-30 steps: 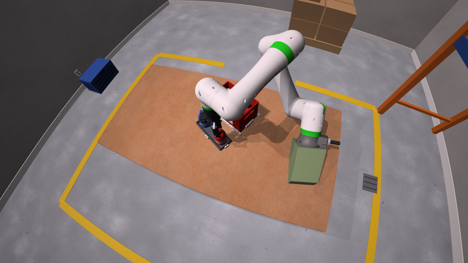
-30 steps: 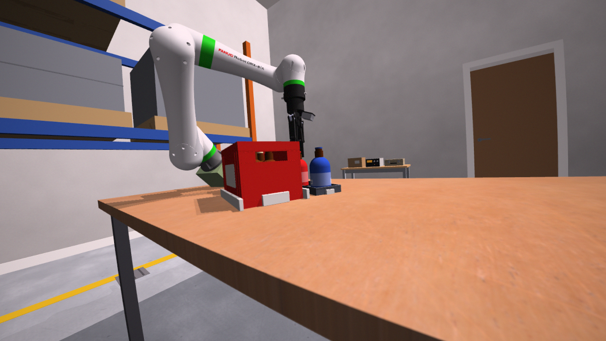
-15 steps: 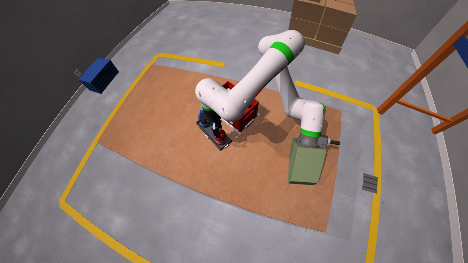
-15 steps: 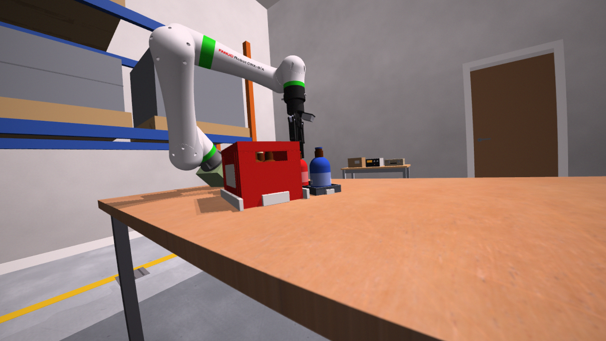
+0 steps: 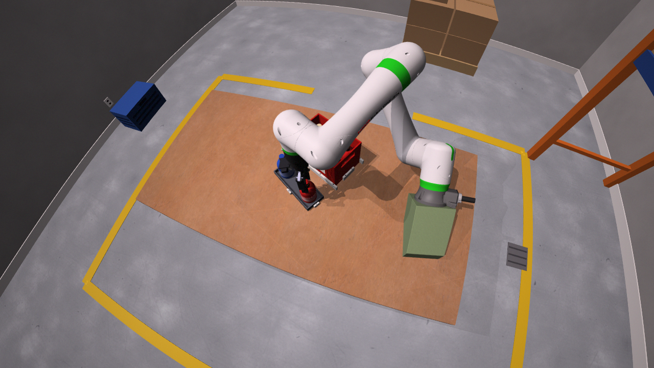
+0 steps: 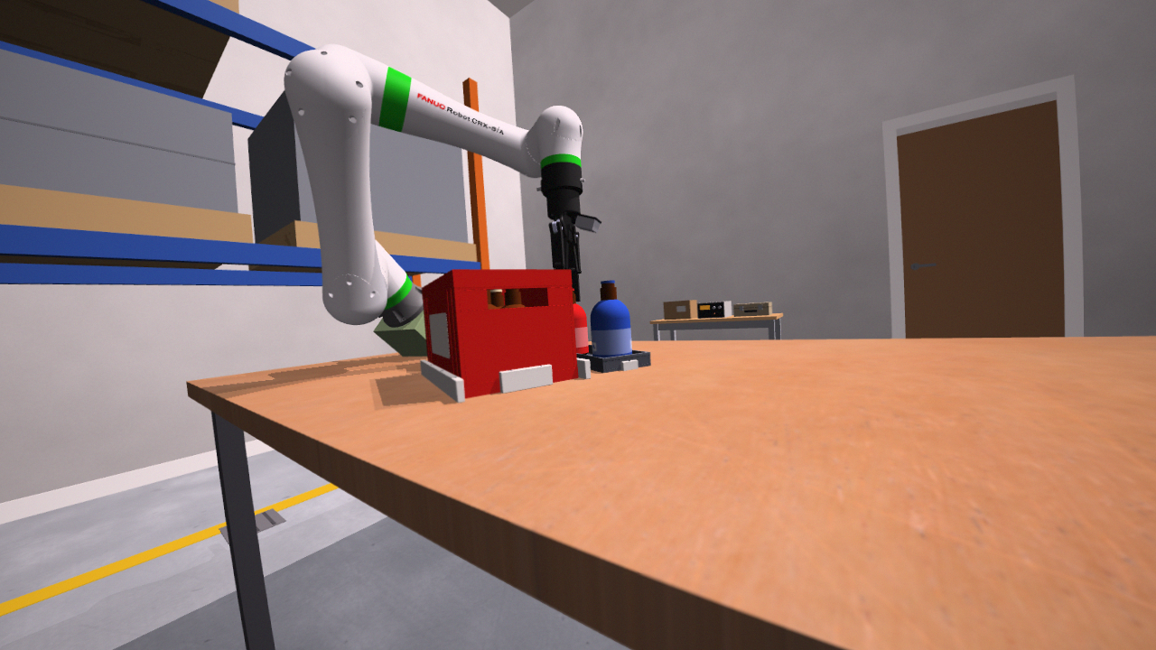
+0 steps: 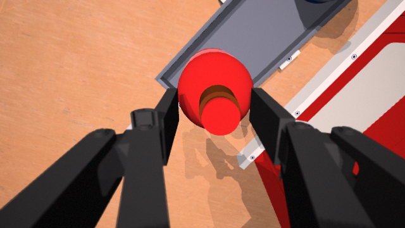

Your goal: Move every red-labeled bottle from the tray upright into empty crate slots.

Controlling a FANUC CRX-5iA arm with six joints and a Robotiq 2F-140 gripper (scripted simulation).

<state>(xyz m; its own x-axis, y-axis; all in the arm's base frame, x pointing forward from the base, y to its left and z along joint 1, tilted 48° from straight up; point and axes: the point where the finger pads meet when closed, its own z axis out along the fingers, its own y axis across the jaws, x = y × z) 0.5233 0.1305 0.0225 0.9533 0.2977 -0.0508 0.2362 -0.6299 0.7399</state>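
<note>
A red-labeled bottle (image 7: 215, 92) stands upright at the near end of the grey tray (image 7: 253, 35). My gripper (image 7: 214, 104) is open and low around it, one finger on each side of the bottle's shoulder, and not clamped on it. From above, the gripper (image 5: 302, 178) is over the red bottle (image 5: 308, 190) on the tray (image 5: 298, 188). A blue-labeled bottle (image 6: 610, 321) stands at the tray's other end. The red crate (image 6: 500, 331) sits right beside the tray, and brown bottle caps (image 6: 505, 298) show through its handle hole. The crate largely hides the red bottle in the side view.
The crate's white base rail (image 7: 316, 92) runs close along the tray's right side, near my right finger. The arm's green pedestal (image 5: 427, 224) stands on the table to the right. A blue box (image 5: 137, 105) and stacked cardboard boxes (image 5: 450, 31) are on the floor beyond the table.
</note>
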